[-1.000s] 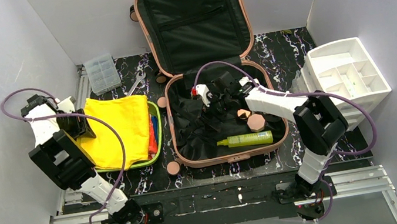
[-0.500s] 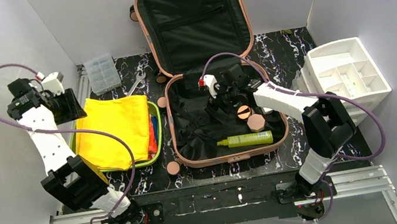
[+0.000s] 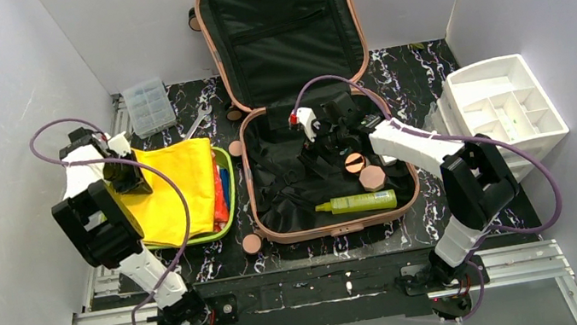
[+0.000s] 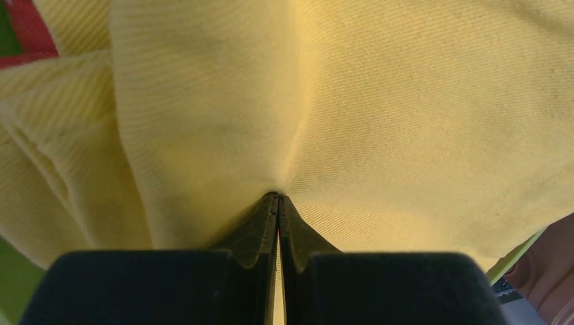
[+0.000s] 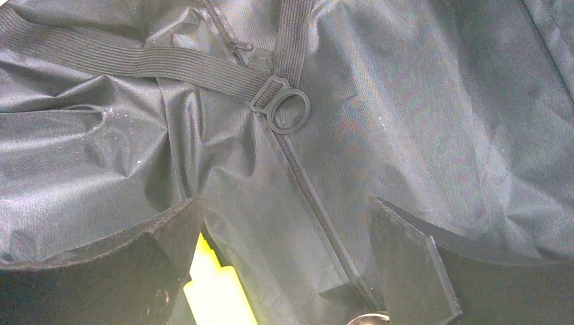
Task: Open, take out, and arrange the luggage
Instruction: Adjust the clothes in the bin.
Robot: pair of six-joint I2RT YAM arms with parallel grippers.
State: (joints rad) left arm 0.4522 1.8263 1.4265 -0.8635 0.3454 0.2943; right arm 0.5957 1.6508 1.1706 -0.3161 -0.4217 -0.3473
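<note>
Left arm [image 3: 146,274]: rises from its base to a high black elbow, then folds forward and down, with the wrist turned inward toward the right.

Left gripper [image 4: 277,198]: jaws fully together. The tips pinch a pucker of yellow cloth [image 4: 379,101], and creases run out from the contact point.

Right arm [image 3: 403,144]: elbow raised, white forearm reaching forward and to the left, nearly level.

Right gripper [image 5: 284,210]: pointed steeply down, jaws spread wide and gripping nothing. Both black fingers [image 5: 406,264] sit at the lower edges of the wrist view.
</note>
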